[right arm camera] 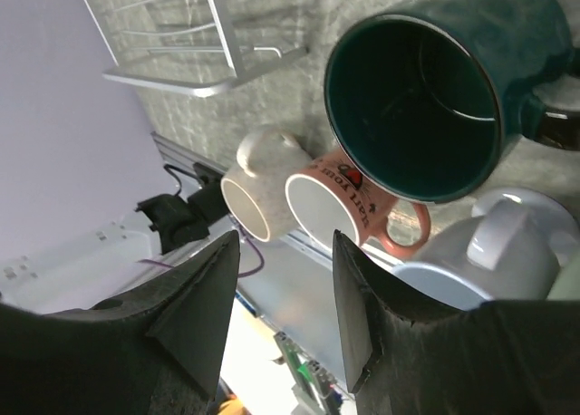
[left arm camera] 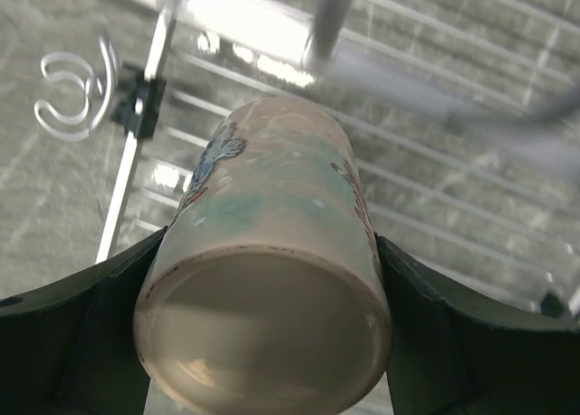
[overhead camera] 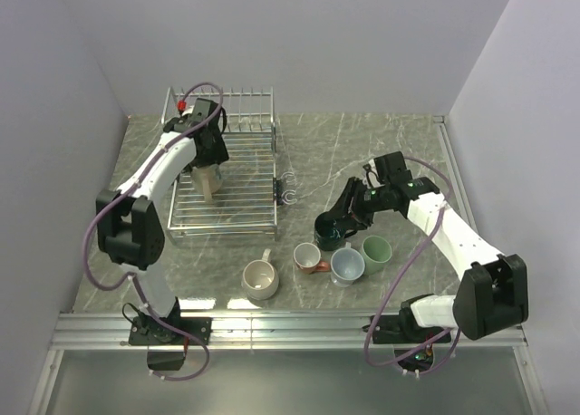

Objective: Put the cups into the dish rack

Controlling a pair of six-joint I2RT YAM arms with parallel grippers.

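left tool [left arm camera: 263, 288]: pinching the tall tan mug [left arm camera: 272, 216] by its sides, one finger on each side
tan mug: over the dish rack's [overhead camera: 237, 208] wire floor, base turned toward the wrist camera; contact with the wires unclear
right tool [right arm camera: 285, 243]: fingers spread, nothing between them, well above the desk [overhead camera: 390, 152] just beside the dark green mug [overhead camera: 328, 226]
dark green mug: on the desk right of the rack, mouth toward the right wrist camera
other mugs: wide cream [overhead camera: 260, 279], red-brown [overhead camera: 307, 257], blue-grey [overhead camera: 347, 266] and pale green [overhead camera: 376, 254] in a row on the desk nearer the arm bases
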